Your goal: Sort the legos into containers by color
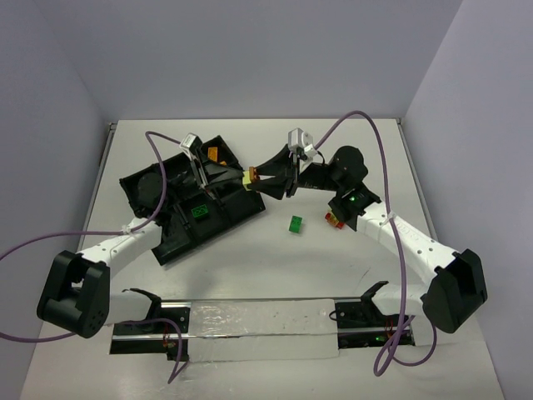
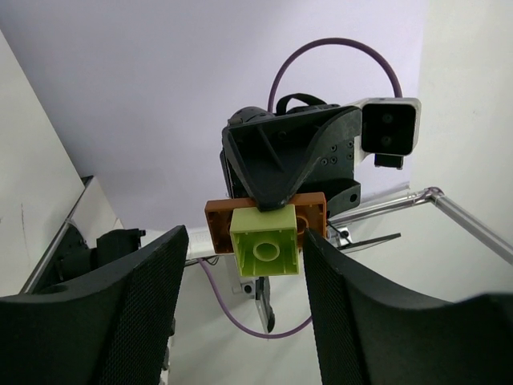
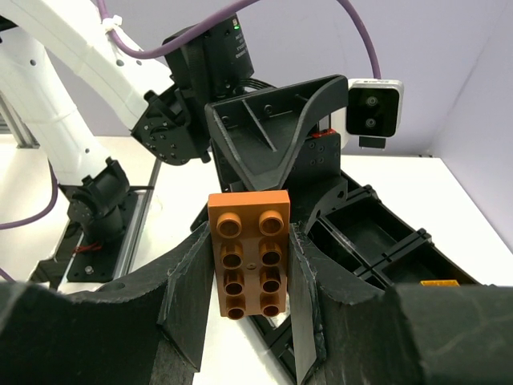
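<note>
My right gripper (image 1: pixel 258 177) (image 3: pixel 250 249) is shut on an orange lego plate (image 3: pixel 250 253) and holds it in the air just right of the black tray (image 1: pixel 179 237). A yellow-green lego (image 2: pixel 265 252) is stuck to the plate's far face (image 2: pixel 218 226). My left gripper (image 1: pixel 238 177) (image 2: pixel 243 245) is open. Its fingers (image 2: pixel 140 289) stand either side of the yellow-green lego, with a gap on each side. A green lego (image 1: pixel 200 211) and an orange lego (image 1: pixel 214 156) lie in separate tray compartments. The tray also shows in the right wrist view (image 3: pixel 377 233).
A green lego (image 1: pixel 295 224) lies on the table right of the tray. A red and orange cluster (image 1: pixel 336 220) sits under the right arm. A metal rail with a white strip (image 1: pixel 258 321) runs along the near edge. Walls close in the table's sides and back.
</note>
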Robot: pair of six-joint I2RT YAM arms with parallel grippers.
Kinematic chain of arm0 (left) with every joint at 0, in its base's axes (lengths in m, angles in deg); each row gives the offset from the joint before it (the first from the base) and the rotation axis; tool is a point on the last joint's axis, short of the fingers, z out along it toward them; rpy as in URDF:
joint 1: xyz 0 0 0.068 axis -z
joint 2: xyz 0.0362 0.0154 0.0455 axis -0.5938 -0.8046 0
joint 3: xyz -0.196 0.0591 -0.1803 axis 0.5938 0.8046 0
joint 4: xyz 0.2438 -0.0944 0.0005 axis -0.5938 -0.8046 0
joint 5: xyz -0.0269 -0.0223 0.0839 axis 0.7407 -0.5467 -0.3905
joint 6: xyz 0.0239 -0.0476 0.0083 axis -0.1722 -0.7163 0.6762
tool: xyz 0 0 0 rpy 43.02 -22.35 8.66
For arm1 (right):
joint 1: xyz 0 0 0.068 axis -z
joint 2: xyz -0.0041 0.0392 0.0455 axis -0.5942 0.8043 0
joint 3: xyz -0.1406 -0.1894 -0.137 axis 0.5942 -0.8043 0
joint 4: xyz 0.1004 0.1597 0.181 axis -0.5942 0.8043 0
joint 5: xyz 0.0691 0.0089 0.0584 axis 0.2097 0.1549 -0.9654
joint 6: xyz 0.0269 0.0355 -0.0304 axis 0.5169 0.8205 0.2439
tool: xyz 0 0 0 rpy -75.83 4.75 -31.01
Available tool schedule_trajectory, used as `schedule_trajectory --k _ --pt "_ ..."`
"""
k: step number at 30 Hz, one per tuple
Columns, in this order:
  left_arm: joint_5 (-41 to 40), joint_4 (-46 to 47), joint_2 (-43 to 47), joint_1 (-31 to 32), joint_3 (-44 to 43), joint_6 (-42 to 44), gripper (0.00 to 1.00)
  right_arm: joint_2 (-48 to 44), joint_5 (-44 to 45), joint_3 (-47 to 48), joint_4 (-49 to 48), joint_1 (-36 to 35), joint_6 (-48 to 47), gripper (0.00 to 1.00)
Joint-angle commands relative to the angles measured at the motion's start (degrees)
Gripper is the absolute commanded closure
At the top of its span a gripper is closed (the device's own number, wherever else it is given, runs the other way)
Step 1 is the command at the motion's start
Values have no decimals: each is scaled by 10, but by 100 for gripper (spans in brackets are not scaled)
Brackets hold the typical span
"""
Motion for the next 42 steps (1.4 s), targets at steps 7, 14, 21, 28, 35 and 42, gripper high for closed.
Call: schedule_trajectory --k 7,14,21,28,35,42 --pt "16 28 12 9 -29 15 23 4 1 30 -39 1 12 100" --pt "22 -4 15 20 -43 34 30 10 2 33 -46 1 20 100" --pt "23 -12 9 26 -53 37 38 16 -2 37 -51 -1 25 100" --pt "21 -39 8 28 -60 49 80 15 -1 35 -46 0 22 100" --pt "18 -35 15 16 -37 39 100 -1 11 21 -37 3 10 100" --pt "34 -81 48 -36 -25 55 100 -19 11 2 -32 16 6 100"
